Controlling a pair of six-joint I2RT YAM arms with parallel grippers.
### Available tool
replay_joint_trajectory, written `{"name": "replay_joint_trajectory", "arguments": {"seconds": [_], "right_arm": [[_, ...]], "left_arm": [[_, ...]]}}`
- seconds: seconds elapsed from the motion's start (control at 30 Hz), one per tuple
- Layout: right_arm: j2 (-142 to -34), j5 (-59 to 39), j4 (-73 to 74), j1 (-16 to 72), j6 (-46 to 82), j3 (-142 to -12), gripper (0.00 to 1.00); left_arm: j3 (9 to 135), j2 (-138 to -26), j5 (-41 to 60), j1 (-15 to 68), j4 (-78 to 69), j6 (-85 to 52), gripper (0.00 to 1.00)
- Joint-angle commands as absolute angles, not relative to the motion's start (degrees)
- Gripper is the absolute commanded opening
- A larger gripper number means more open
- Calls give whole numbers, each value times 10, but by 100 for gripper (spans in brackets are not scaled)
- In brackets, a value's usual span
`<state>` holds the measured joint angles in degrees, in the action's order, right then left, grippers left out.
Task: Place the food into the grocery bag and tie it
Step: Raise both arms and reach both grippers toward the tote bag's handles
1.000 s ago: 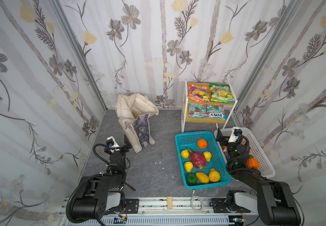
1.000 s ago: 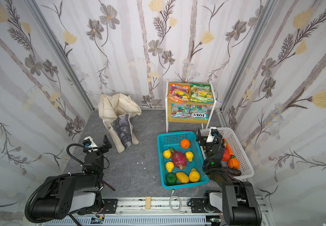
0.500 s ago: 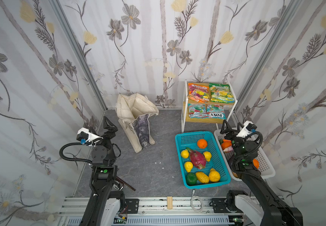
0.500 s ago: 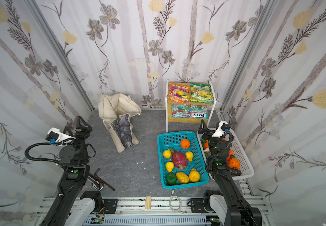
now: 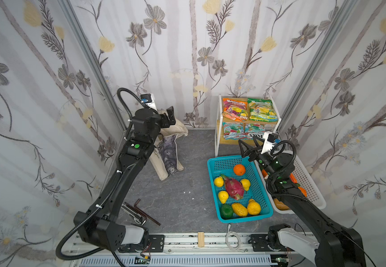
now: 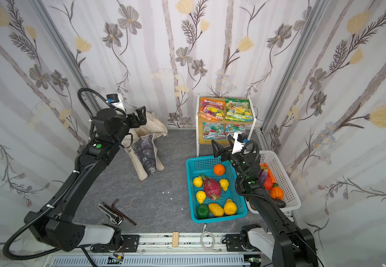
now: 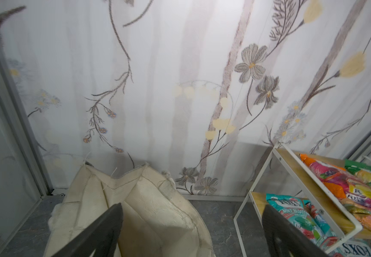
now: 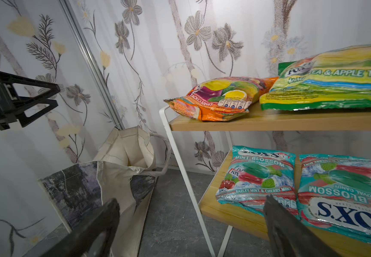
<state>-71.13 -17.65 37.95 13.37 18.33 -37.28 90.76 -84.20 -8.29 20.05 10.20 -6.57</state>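
The grocery bag (image 5: pixel 169 151) is showing cream with a grey-blue print, the dragon fruit (image 5: pixel 233 187) is glowing pink-red (green at its tips) in the teal basket (image 5: pixel 245 216), and the snack packets (image 5: pixel 234 112) are shining orange and green.

The cream canvas grocery bag (image 5: pixel 167 152) stands half collapsed on the grey surface (image 5: pixel 187 185) at the back left. Its mouth is open upward and its grey-blue print faces the front. The pink-red dragon fruit (image 5: pixel 233 187) lies in the teal basket (image 5: pixel 224 161) among small yellow fruits (image 5: pixel 218 182). A purple eggplant (image 6: pixel 263 174) lies in the white basket (image 6: pixel 286 185). The orange snack packet (image 5: pixel 234 109) and the green snack packet (image 5: pixel 261 110) lie flat, side by side, on the top shelf (image 8: pixel 291 121).
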Motion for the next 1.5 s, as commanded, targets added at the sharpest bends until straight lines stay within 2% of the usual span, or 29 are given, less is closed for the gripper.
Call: {"name": "replay_joint_trajectory", "arguments": {"seconds": [0.0, 0.1, 0.3, 0.47, 0.63, 0.8, 0.83, 0.9, 0.93, 0.97, 1.0, 1.1, 1.47], "right_arm": [[-722, -183, 347, 145, 161, -391, 100], [-731, -181, 324, 152, 146, -402, 100], [-735, -166, 293, 156, 132, -409, 100], [-730, -158, 287, 157, 124, -402, 100], [-742, -158, 293, 158, 131, -405, 100], [-748, -156, 297, 162, 137, -407, 100], [-747, -154, 297, 163, 137, -407, 100], [-744, -149, 294, 163, 137, -407, 100], [-742, -146, 294, 164, 137, -407, 100], [-741, -144, 292, 164, 137, -407, 100], [-739, -143, 291, 165, 139, -408, 100], [-737, -141, 290, 171, 143, -411, 100], [-762, -129, 278, 224, 139, -449, 100]], "left_arm": [[1027, -945, -161, 239, 281, 47, 100], [1156, -1056, -206, 268, 386, 80, 100], [1406, -1256, -205, 281, 574, 83, 100], [1384, -1290, -263, 287, 583, 92, 98], [1387, -1305, -265, 291, 584, 90, 90], [1370, -1312, -300, 294, 589, 95, 71], [1363, -1311, -300, 294, 591, 92, 63], [1357, -1305, -290, 294, 594, 81, 40], [1356, -1300, -279, 294, 595, 76, 26], [1355, -1296, -268, 294, 597, 71, 7], [1354, -1291, -262, 297, 597, 63, 0], [1331, -1265, -229, 311, 600, 34, 0], [1086, -1092, -204, 423, 597, -79, 0]]}}
